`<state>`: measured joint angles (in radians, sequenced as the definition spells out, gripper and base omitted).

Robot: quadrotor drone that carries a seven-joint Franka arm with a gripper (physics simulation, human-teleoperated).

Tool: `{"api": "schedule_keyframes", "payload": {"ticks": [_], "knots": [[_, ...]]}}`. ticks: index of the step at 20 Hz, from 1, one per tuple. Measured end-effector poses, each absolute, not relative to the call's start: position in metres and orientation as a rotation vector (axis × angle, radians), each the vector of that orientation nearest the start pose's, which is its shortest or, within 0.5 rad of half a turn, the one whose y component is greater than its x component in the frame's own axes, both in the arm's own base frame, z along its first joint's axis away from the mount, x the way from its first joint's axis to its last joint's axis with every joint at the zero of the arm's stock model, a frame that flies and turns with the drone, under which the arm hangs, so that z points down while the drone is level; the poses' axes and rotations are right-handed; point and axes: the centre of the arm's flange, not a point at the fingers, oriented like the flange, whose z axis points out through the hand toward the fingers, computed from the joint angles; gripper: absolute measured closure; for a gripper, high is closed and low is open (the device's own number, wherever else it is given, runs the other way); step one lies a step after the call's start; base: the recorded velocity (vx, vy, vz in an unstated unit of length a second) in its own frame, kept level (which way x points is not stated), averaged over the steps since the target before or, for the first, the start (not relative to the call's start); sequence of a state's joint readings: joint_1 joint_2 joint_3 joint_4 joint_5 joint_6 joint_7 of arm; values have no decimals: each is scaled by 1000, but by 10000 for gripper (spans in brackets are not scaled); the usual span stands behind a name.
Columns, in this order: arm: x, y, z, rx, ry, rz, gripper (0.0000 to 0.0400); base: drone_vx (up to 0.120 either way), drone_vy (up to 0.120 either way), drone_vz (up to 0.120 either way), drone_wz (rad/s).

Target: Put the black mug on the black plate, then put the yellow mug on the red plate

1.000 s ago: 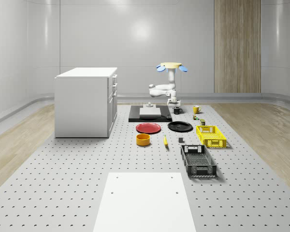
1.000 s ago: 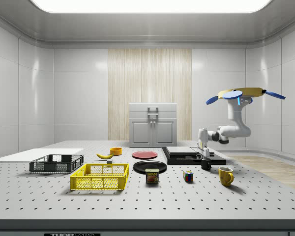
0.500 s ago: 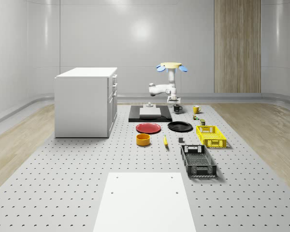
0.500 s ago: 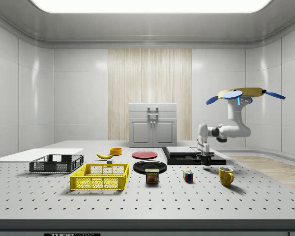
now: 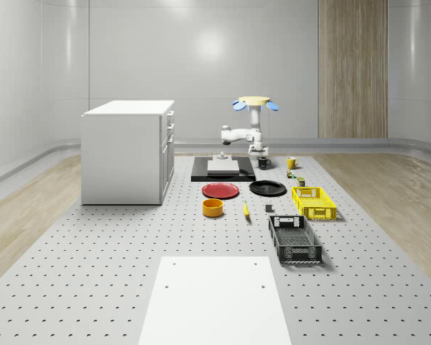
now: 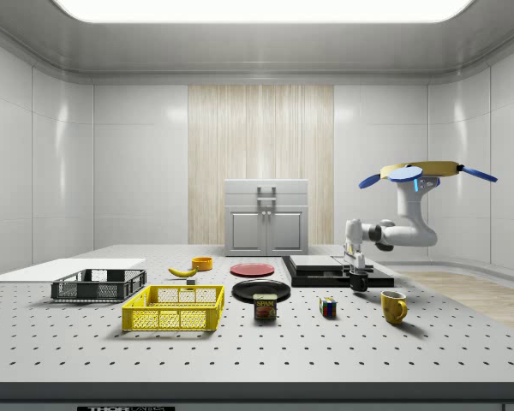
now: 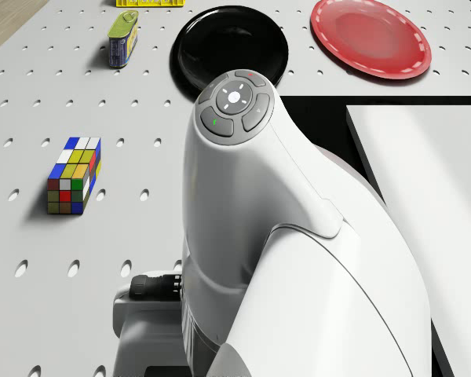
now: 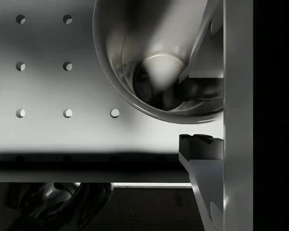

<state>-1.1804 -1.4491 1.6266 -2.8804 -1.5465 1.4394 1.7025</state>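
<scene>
The drone (image 6: 424, 174) hovers past the far end of the table (image 5: 93, 287), by the black slab (image 5: 223, 171). Its arm (image 6: 394, 233) bends down toward the table, and the gripper (image 6: 357, 271) points straight down.

The gripper is open around the black mug's rim. In the wrist view one finger (image 8: 202, 86) is inside the mug (image 8: 149, 67) and the other finger (image 8: 202, 149) is outside, with the rim between them. The mug stands on the table — next to the slab.

The black plate (image 5: 267, 188) lies at about 6 o'clock from the mug in the whole-scene view. The red plate (image 5: 220, 190) lies at 9 o'clock from the black one. The yellow mug (image 5: 292, 162) stands at 3 o'clock from the black mug, well apart from the red plate.

A color cube (image 7: 74, 174) and a can (image 7: 122, 41) sit near the black plate (image 7: 228, 51).
</scene>
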Motion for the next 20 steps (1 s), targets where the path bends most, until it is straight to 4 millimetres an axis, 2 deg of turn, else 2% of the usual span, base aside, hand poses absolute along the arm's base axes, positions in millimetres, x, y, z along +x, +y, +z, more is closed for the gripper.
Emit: {"api": "schedule_keyframes", "payload": {"ticks": [10,20], "knots": [[307,0,419,1,-2,785,300,4,0,120,0],[307,0,419,1,-2,785,300,120,0,8,0]]}}
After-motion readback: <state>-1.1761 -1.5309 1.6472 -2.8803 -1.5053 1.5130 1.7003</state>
